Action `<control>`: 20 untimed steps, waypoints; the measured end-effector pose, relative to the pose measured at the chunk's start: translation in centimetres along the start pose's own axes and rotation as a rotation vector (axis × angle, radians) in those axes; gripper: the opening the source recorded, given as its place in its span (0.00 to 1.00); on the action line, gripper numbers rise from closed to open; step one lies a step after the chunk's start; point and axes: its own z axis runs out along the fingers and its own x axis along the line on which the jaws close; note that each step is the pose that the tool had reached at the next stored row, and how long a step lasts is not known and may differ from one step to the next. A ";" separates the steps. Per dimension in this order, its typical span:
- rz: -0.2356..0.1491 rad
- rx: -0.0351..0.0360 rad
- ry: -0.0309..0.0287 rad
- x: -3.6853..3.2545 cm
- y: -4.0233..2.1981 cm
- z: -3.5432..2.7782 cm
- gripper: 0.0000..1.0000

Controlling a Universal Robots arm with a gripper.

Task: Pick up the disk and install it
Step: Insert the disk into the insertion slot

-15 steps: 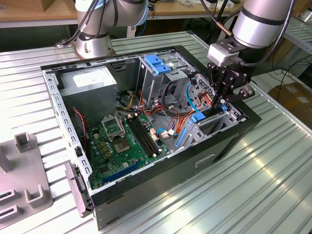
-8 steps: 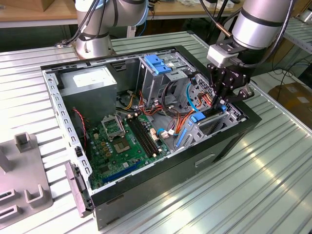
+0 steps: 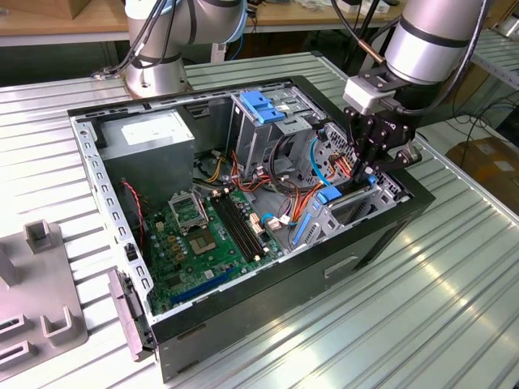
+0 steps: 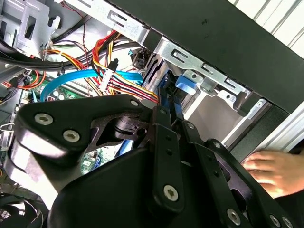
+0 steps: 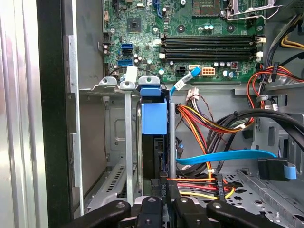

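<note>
From the exterior view's left: a grey fixture (image 3: 36, 304) sits on the ribbed metal worktop (image 3: 454, 275), beside an open computer case (image 3: 243, 219) lying on its side. Inside the case, a grey power supply (image 3: 154, 138) lies near the far corner, with a green circuit board (image 3: 207, 235) below it. Further right stands a tall metal cage (image 3: 268, 121) with a wide blue tab (image 3: 261, 105) on top, and bundles of red, orange and yellow wires (image 3: 280, 174) run between the cage and the board. A thin blue cable (image 5: 223, 156) crosses the inside in the first wrist view.

At the exterior view's right end of the case, the black end effector (image 3: 366, 166) hangs from the silver arm (image 3: 430, 40) and reaches down into the drive bay (image 3: 357, 207). The disk (image 5: 154, 128) stands on edge in that bay between metal walls, its blue frame facing up toward the board in the first wrist view; in the exterior view its blue edge (image 3: 328, 196) shows just below the fingers. In the first wrist view the fingers (image 5: 164, 190) are closed against the disk's near end, gripping it on both sides.

In the second wrist view a person's hand (image 4: 275, 171) rests outside the case wall, near the bay.
</note>
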 end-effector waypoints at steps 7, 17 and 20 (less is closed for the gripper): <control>0.000 0.0000 -0.0007 0.02 -0.01 -0.11 0.17; 0.000 0.0000 -0.0004 0.04 -0.06 -0.91 0.24; 0.000 0.0000 -0.0007 0.04 -0.06 -0.92 0.24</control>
